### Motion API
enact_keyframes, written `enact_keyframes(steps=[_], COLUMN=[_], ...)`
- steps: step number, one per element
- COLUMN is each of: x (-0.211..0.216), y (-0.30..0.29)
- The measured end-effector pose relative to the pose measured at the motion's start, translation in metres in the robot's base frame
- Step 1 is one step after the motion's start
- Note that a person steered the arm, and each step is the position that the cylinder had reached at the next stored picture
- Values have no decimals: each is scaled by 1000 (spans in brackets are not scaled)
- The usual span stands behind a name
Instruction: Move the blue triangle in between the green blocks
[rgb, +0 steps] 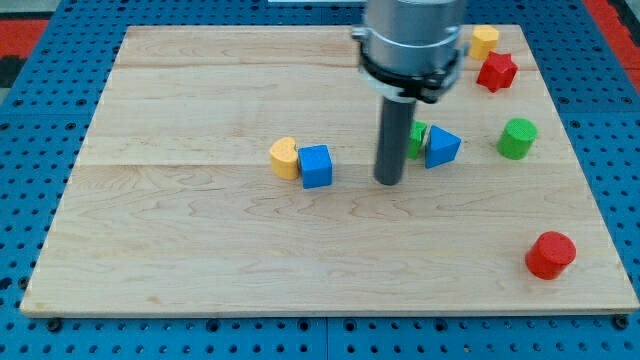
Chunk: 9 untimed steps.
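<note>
The blue triangle (441, 147) lies right of centre on the wooden board (200, 250). A green block (416, 140) touches its left side and is partly hidden behind my rod. A green cylinder (517, 138) stands apart to the triangle's right. My tip (388, 181) rests on the board just left of and a little below the hidden green block, a short way left of the triangle.
A blue cube (315, 166) and a yellow heart-shaped block (285, 158) touch each other left of my tip. A yellow block (484, 41) and a red star (496, 71) sit at the top right. A red cylinder (550, 255) stands at the lower right.
</note>
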<state>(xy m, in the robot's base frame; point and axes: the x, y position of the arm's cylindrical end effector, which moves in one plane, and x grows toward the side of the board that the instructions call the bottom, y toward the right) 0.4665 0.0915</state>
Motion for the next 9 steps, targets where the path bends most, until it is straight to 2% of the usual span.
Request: enact_keyframes(steps=[5, 7, 9], x=[-31, 0, -34], y=[29, 34, 45])
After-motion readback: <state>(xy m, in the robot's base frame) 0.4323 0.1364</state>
